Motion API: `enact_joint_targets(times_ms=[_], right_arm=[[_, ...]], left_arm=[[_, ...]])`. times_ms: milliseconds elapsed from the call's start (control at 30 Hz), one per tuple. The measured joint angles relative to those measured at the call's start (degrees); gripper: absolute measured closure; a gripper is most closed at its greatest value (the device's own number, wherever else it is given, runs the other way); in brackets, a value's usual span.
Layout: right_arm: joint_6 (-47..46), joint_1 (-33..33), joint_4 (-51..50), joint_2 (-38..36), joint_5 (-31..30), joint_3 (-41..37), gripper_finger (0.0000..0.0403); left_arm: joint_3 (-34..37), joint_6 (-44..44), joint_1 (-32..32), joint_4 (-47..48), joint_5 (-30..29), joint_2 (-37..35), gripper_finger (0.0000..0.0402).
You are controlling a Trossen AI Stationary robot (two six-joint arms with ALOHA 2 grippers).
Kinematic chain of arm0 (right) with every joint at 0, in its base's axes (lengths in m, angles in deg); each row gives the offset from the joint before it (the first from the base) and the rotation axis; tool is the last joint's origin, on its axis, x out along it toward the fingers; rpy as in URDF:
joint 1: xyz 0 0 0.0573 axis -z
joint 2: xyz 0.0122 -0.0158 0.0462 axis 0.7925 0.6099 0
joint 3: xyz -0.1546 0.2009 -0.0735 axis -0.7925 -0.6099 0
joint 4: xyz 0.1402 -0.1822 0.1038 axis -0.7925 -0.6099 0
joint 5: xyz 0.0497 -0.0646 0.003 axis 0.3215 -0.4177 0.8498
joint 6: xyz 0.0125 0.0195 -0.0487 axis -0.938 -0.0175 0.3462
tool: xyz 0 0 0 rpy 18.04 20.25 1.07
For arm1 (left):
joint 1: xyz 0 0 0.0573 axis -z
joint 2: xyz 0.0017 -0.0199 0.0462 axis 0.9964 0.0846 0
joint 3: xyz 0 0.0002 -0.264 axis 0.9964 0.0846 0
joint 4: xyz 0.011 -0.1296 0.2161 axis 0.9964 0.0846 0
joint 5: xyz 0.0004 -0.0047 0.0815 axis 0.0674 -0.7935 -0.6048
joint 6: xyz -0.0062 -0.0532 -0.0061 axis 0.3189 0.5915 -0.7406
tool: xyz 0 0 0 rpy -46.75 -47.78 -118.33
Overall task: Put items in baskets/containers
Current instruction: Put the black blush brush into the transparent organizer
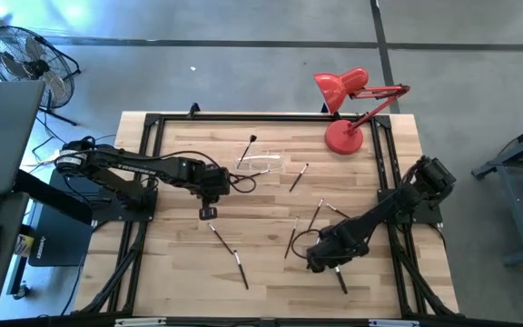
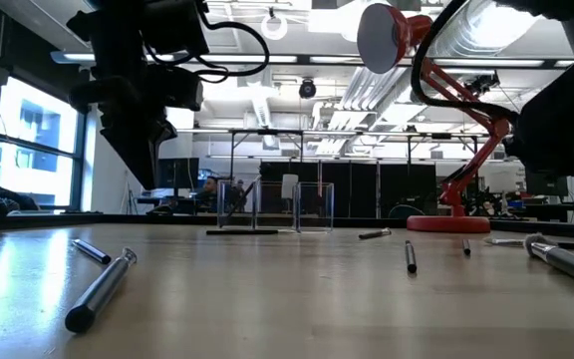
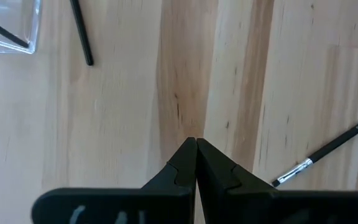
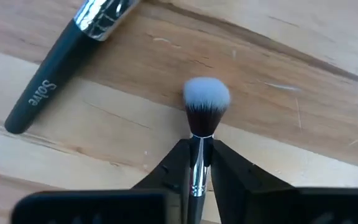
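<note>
Several thin dark makeup brushes lie scattered flat on the wooden table [image 1: 180, 272]. A clear plastic holder [image 1: 261, 164] stands on the table toward the far middle, with one brush [image 1: 250, 146] leaning out of it. My right gripper [image 4: 199, 146] is low over the near right part of the table, shut on a brush with a white-tipped head [image 4: 207, 96]. A second brush handle [image 4: 48, 93] lies just beside it. My left gripper [image 3: 196, 147] is shut on nothing and hangs above the table's middle left [image 1: 209, 211], near a brush [image 3: 328, 152]. My right gripper pinches the brush's silvery ferrule [image 4: 199, 155], just behind the bristle head, between its two fingers [image 4: 173, 168]. The fingers come from above, pointing steeply down. The bristle head sticks out beyond the fingertips, and the brush looks to be lying on the table.
A red desk lamp [image 1: 345, 109] stands at the far right of the table, its round base [image 1: 343, 138] close to the holder's right. More brushes lie between the two arms [image 1: 227, 243] [image 1: 299, 177]. A black frame [image 1: 271, 117] runs along the table's far edge.
</note>
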Motion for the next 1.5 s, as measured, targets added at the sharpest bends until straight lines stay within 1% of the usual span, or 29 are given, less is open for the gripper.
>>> enact_joint_targets(times_ms=[67, 100, 233, 300, 367, 467, 567, 667, 733, 800, 867, 933, 1033, 1100, 1233, 1300, 1400, 1500], right_arm=[[0.10, -0.16, -0.05, -1.64, -2.41, -0.09, 0.0372], [0.13, -0.24, -0.29, -2.62, -4.83, -0.18, 0.0372], [0.10, -0.30, -1.92, -7.87, -16.35, -0.32, 0.0372], [0.50, -0.40, -1.90, -10.75, -20.86, -0.19, 0.0371], [2.06, -0.32, -1.90, -13.83, -25.98, -0.19, 0.0371], [6.09, 0.70, -1.86, -18.42, -35.36, -0.12, 0.0372], [13.18, 2.76, -1.39, -22.31, -43.27, -0.12, 0.0372], [23.08, 6.26, 0.97, -25.43, -49.83, -0.10, 0.0372], [31.66, 9.48, 3.73, -26.63, -53.13, -0.10, 0.0372], [41.55, 13.40, 7.81, -27.03, -54.58, -0.09, 0.0372], [51.63, 17.84, 12.51, -26.90, -53.85, -0.08, 0.0372], [61.09, 22.86, 18.15, -26.03, -50.87, -0.08, 0.0372], [74.33, 30.84, 27.02, -24.35, -43.90, -0.08, 0.0372], [80.73, 35.86, 33.54, -22.83, -38.23, -0.08, 0.0372], [88.72, 44.63, 44.46, -18.77, -26.21, -0.04, 0.0372], [91.40, 47.77, 48.10, -16.28, -21.60, -0.04, 0.0372], [94.64, 50.92, 51.88, -12.80, -15.70, -0.03, 0.0372], [96.23, 52.75, 55.52, -8.76, -10.56, -0.03, 0.0372]], left_arm=[[0.00, 0.09, 0.00, 0.04, 0.79, 0.00, 0.0401], [0.00, 0.19, 0.00, 0.09, 0.80, 0.00, 0.0401], [0.00, 1.26, 0.00, 0.31, 0.84, 0.00, 0.0401], [0.00, 1.84, 0.00, 0.31, 0.91, 0.00, 0.0401], [0.00, 2.01, 0.00, 0.28, 0.91, 0.00, 0.0401], [0.00, 2.01, 0.00, 0.24, 0.93, 0.00, 0.0401], [0.00, 2.01, 0.00, 0.14, 0.93, 0.00, 0.0401], [0.00, 2.01, 0.00, -0.10, 0.93, 0.00, 0.0401], [0.00, 2.01, 0.00, -0.16, 0.92, 0.00, 0.0401], [0.00, 2.01, 0.00, -0.43, 0.63, 0.00, 0.0401], [0.00, 2.03, 0.00, -0.78, -0.61, 0.00, 0.0401], [0.00, 2.34, 0.00, -1.51, -1.29, 0.00, 0.0401], [0.00, 4.28, 0.00, -2.02, -1.47, 0.00, 0.0401], [0.00, 5.17, 0.00, -2.08, -1.52, 0.00, 0.0401], [0.00, 7.95, 0.00, -2.69, -1.54, 0.00, 0.0401], [0.00, 9.48, 0.00, -2.93, -2.09, 0.00, 0.0401], [0.00, 11.64, 0.00, -2.88, -2.67, 0.00, 0.0401], [0.00, 13.39, 0.00, -2.86, -2.74, 0.00, 0.0401]])
